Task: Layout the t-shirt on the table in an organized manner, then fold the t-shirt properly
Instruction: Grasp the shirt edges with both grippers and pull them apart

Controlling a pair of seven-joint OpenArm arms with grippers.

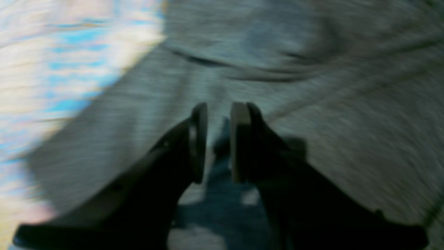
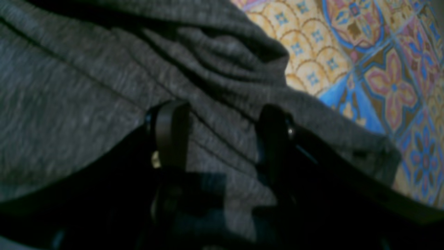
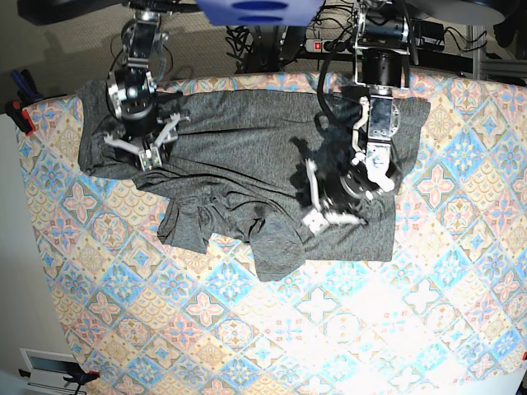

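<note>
On the left of my base view I see the right hand [image 3: 146,146] sitting over the sleeve end of the t-shirt [image 3: 247,156], near the desk's [image 3: 247,329] far edge. Its fingers [image 2: 171,132] are spread wide, with rumpled grey folds lying between and under them; nothing is pinched. Moving right, the shirt sprawls creased across the far half of the desk, with a bunched flap toward me. On the right, my left hand [image 3: 329,206] is above the shirt's lower body, close to its near edge. Its fingers [image 1: 199,139] stand nearly together with a narrow gap; through the blur I cannot tell whether cloth is caught between them.
</note>
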